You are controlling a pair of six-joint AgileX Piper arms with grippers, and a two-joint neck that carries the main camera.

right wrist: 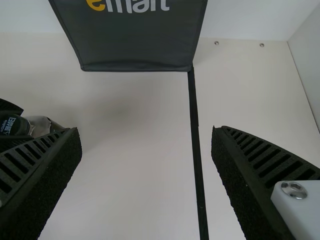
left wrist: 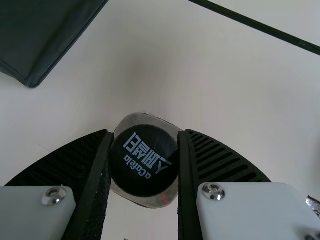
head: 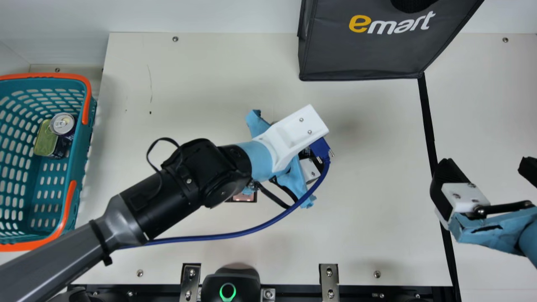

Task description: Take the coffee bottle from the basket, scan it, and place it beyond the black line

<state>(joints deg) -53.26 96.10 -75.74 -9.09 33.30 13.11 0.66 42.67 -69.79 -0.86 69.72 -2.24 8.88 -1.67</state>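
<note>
Right now the left tool is over the middle of the bench, gripping the coffee bottle between its ribbed fingers. The left wrist view looks onto the bottle's round black cap, with a finger pressed to either side and a small red glint on the clear body. The bottle is on the basket's side of the black line, which runs from the dark grey bag at the bench's far edge down to the near edge.

The right tool is open, its fingers well apart, near the bench's right edge; its left finger overlaps the line in the main view.

At the bench's left edge, the teal basket with orange handles contains a drink can and a flat gold-green tin, set side by side. A black device with a glowing green ring sits at the near edge.
</note>
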